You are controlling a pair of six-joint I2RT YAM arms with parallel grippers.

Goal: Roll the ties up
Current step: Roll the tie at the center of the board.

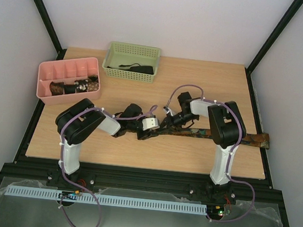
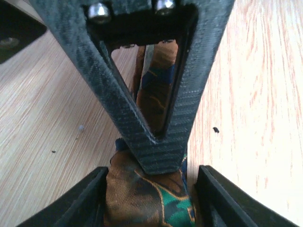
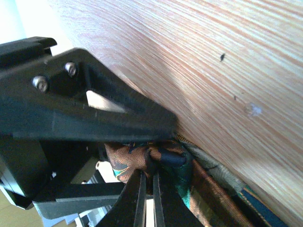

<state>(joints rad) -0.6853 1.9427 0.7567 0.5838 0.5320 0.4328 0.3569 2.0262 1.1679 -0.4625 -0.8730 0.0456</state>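
Bright even light, wrist views softly blurred

Orange-green tie (image 1: pixel 248 138): brown fabric mottled orange, green and blue. It lies as a flat strip on the bench (image 1: pixel 137 149), running from centre to the right edge (left end bunched into a small wad). The dark brown coil (image 1: pixel 56 89) and white-speckled coil (image 1: pixel 83 85) lie in the pink divided tray (image 1: pixel 43 76).

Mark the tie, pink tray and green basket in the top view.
tie (image 1: pixel 254 138): top view, its flat right end.
pink tray (image 1: pixel 61 99): top view, near wall.
green basket (image 1: pixel 128 74): top view, near wall.
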